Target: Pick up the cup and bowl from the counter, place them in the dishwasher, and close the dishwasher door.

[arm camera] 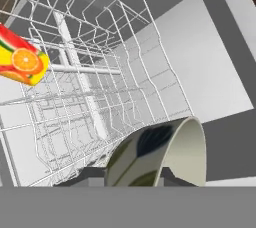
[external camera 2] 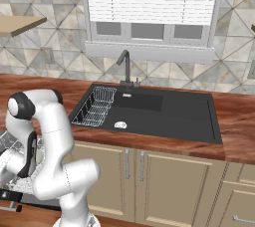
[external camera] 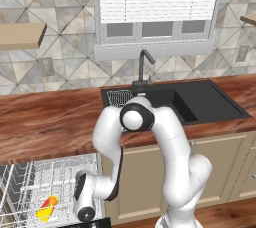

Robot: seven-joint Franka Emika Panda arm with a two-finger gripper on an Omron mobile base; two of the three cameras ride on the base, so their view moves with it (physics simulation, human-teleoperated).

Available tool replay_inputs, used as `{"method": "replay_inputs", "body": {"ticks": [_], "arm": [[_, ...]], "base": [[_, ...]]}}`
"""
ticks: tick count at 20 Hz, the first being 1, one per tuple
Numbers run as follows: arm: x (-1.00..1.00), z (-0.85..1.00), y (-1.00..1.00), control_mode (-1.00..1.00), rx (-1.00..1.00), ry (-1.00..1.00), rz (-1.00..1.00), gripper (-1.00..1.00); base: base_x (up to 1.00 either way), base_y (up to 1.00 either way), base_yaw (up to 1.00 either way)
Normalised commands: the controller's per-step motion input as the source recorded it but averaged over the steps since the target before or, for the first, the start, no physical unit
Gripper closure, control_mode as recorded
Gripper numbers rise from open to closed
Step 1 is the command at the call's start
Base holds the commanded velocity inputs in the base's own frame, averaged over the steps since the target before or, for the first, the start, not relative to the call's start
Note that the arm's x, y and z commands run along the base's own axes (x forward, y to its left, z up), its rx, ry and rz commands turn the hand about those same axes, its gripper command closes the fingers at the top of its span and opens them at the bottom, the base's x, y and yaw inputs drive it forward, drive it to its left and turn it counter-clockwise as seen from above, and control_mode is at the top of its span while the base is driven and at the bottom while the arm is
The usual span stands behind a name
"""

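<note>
We grip the bowl (arm camera: 160,154) on edge in the closed gripper (arm camera: 127,174) over the rack (arm camera: 85,77), the cup (arm camera: 22,62) already lying at ten o'clock, so we should lower it clear of the wires before we let go.

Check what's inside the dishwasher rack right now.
The cup lies on its side in the white wire rack. In the hand view the bowl is held on edge over the rack, fingers shut on it. The arm hides the rack's right end.
</note>
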Motion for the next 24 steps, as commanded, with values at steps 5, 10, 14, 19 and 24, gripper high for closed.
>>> {"method": "replay_inputs", "body": {"ticks": [5, 10, 14, 19, 24], "arm": [[0.26, 0.04, 0.00, -1.00, 0.04, 0.00, 0.00, 1.00], [0.35, -0.31, 0.00, -1.00, 0.09, 0.04, 0.00, 1.00], [0.15, -0.51, 0.02, -1.00, 0.05, 0.05, 0.00, 1.00], [0.02, -0.47, 0.22, -1.00, 0.02, 0.03, 0.00, -1.00], [-0.16, -0.10, 0.17, -1.00, 0.00, 0.00, 0.00, -1.00]], "base": [[0.00, 0.00, 0.00], [0.00, 0.00, 0.00], [0.00, 0.00, 0.00], [0.00, 0.00, 0.00], [0.00, 0.00, 0.00]]}}
